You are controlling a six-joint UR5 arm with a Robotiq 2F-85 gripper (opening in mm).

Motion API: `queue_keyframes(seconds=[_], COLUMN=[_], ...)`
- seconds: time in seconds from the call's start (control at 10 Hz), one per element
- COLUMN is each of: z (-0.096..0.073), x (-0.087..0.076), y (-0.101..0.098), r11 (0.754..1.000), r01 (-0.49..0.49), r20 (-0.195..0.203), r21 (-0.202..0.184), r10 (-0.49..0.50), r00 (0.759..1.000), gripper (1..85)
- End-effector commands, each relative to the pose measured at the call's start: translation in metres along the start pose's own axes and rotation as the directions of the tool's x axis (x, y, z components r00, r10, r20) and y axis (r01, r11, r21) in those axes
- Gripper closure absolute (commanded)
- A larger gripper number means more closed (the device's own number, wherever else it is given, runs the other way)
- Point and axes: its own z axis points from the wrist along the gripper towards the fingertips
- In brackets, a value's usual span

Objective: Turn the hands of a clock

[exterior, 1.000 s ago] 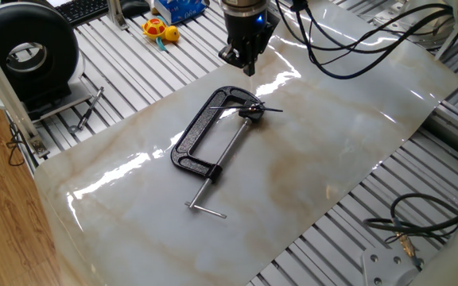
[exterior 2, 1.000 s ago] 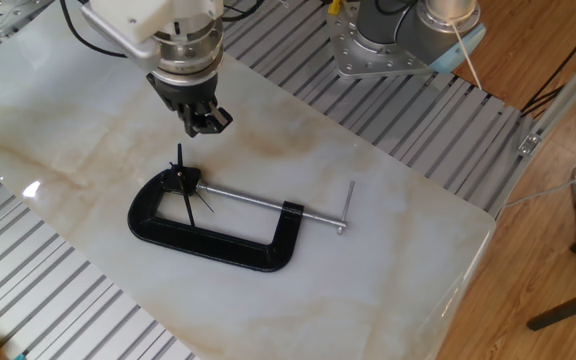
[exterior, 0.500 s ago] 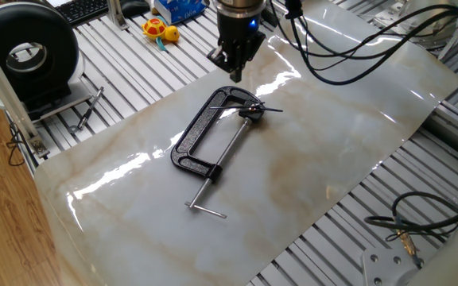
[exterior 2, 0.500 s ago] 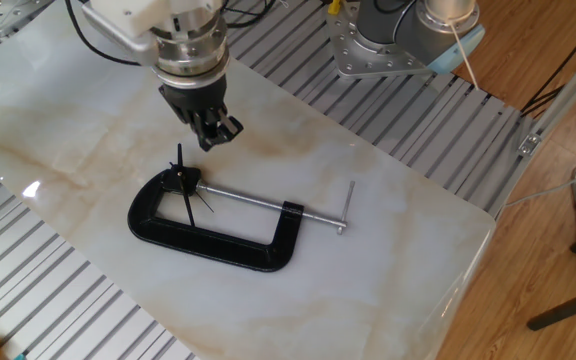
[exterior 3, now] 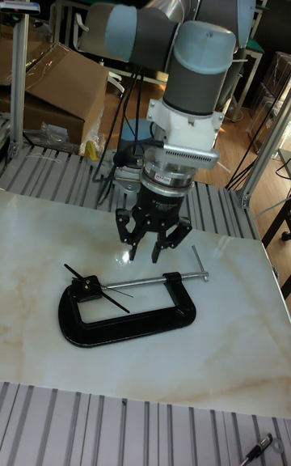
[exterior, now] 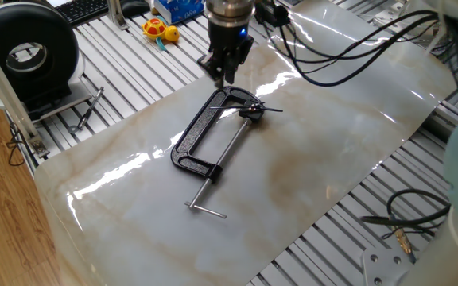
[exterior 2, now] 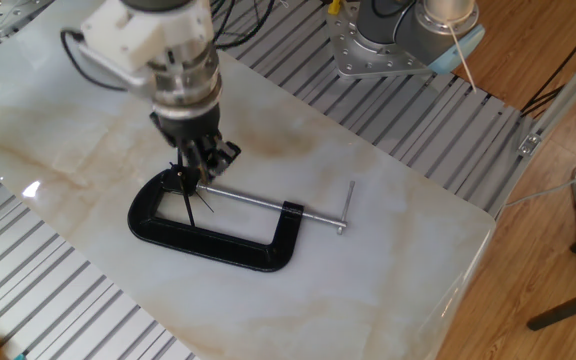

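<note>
Marble-patterned table (exterior: 308, 171), with a black clamp (exterior: 196, 139) lying flat near its middle and the gripper (exterior 3: 153, 250) poised above it. From the tall view the two fingers (exterior 3: 125, 241) stand spread apart, empty between them — nothing gripped. In the other fixed view the gripper (exterior 2: 205, 166) hangs over the jaw end of the clamp (exterior 2: 208, 243), its tips close above the clock (exterior 2: 185, 181); whether they touch it I cannot tell. In one fixed view the gripper (exterior: 220, 70) appears just past the clamp's curved end, clear of the surface.

The clock (exterior: 250, 110) is a small dark hub pinched in the clamp's jaw, where the screw rod (exterior: 230, 143) meets the frame. Its hands (exterior: 267, 109) are thin black needles sticking out from the hub — one points away along the table, another crosses the opening of the frame. In the tall view the clock (exterior 3: 87, 282) sits at the left end of the clamp (exterior 3: 129, 323), with the hands (exterior 3: 113, 300) splayed left and right of the hub.

The rod's T-bar (exterior 2: 346, 207) lies at the far end of the screw, resting on the table (exterior 2: 408, 250). Black cables (exterior: 348, 44) trail from the arm over the table's far side. A yellow toy (exterior: 159, 32) sits on the slatted bench beyond the table, near a round black lamp (exterior: 29, 56).
</note>
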Motion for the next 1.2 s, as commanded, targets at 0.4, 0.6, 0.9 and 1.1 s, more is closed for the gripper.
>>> queue_keyframes(seconds=[0.4,0.6,0.9,1.1], z=[0.067,0.076,0.074,0.098], x=[-0.034,-0.037,-0.035,-0.033], y=[-0.043,-0.042,-0.036,-0.047], r11=[0.993,0.993,0.99,0.991], r01=[0.082,0.092,0.12,0.106], r20=[0.031,0.046,0.032,0.031], r21=[0.089,0.077,0.073,0.083], r10=[-0.085,-0.096,-0.122,-0.109], r00=[0.996,0.994,0.992,0.994], gripper=[44.3,44.0,42.3,42.7])
